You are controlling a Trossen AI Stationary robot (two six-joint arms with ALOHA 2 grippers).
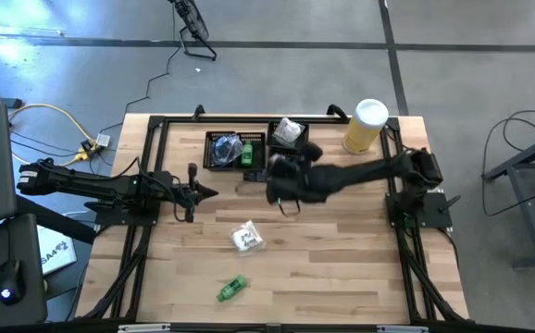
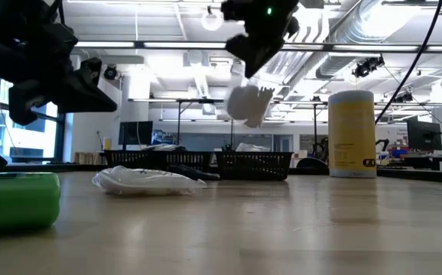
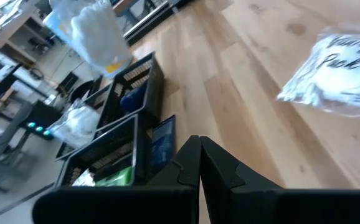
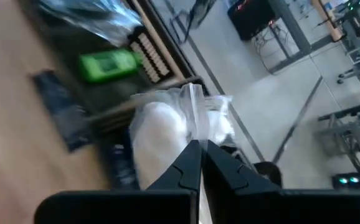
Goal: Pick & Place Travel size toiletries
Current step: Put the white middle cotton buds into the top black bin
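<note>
My right gripper [image 1: 281, 185] hangs over the table's middle, just near of two black mesh trays [image 1: 235, 150], shut on a white crinkly sachet [image 2: 248, 103]. My left gripper [image 1: 210, 192] is shut and empty to its left, above the table. Another white sachet [image 1: 246, 238] and a green tube [image 1: 232, 289] lie flat on the table nearer the front. The left tray holds a green packet [image 4: 108, 65] and dark items; the right tray [image 1: 288, 135] holds a white sachet. A dark navy packet [image 3: 161, 143] lies flat on the table beside the trays. My right gripper pinches the sachet's crimped top edge [image 4: 195, 109] between its two fingers, which come from above. The sachet hangs below the fingers [image 2: 261, 53], lifted well clear of the table, its full body [image 4: 161, 134] lowest.
A large yellow cylinder with a white lid [image 1: 367, 125] stands at the table's far right. Black frame rails run along the table's edges [image 1: 156, 125]. Bare wood lies between the trays and the front items.
</note>
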